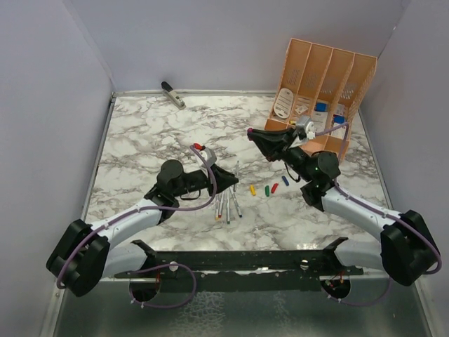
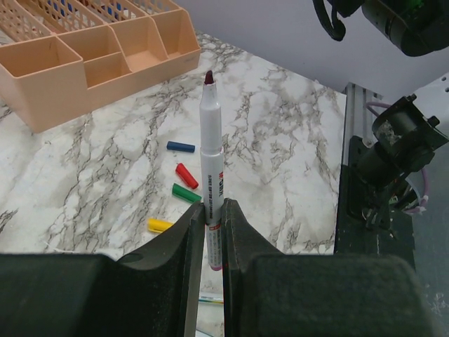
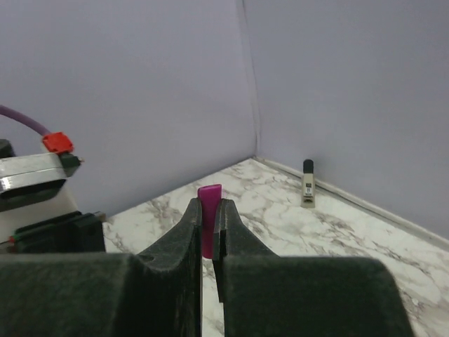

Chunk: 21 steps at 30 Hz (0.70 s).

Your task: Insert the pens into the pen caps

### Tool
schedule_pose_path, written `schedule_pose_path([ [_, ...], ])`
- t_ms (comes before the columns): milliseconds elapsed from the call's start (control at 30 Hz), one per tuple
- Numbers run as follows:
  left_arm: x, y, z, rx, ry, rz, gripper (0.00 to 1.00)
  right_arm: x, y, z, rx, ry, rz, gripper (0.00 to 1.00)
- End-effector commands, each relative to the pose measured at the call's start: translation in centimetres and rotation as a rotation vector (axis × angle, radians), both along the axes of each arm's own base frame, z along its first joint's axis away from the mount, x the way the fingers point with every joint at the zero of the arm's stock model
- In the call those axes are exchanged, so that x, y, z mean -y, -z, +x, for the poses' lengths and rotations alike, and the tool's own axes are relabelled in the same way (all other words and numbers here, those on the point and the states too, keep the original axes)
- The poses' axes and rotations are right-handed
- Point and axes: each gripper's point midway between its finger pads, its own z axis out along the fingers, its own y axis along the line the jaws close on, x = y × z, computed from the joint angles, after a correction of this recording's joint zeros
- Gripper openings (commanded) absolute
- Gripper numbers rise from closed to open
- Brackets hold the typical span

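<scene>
My left gripper (image 2: 212,205) is shut on a silver-grey pen (image 2: 211,151), which stands out past the fingers with its bare dark purple tip away from me. In the top view this gripper (image 1: 231,179) hovers just above several more pens (image 1: 228,205) lying together on the marble. To their right lie three loose caps in a row, yellow (image 2: 159,225), green (image 2: 186,193) and red (image 2: 186,175), with a blue cap (image 2: 181,147) beyond. My right gripper (image 3: 209,205) is shut on the purple cap (image 3: 209,200); it is raised further back (image 1: 254,133), apart from the left one.
An orange desk organizer (image 1: 323,77) stands at the back right, close behind the right arm. A grey-black stapler-like tool (image 1: 173,95) lies by the back wall on the left. Walls close in the table on the left, back and right.
</scene>
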Motion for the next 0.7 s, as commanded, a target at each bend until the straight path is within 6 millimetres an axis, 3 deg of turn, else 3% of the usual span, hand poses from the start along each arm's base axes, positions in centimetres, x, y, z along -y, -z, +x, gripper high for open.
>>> schedule_pose_path([
  [0,0.8,-2.9,0.0,0.034,0.034,-0.072,0.0,-0.1,-3.0,-3.8,0.123,-0.135,0.119,0.01],
  [300,1.5,-4.2,1.2,-0.01,0.008,-0.104,0.0,-0.5,-3.7,-6.1,0.178,-0.267,0.219,0.01],
  [667,2.1,-4.3,1.5,-0.022,0.014,-0.104,0.0,-1.1,-3.1,-6.1,0.14,-0.316,0.237,0.01],
])
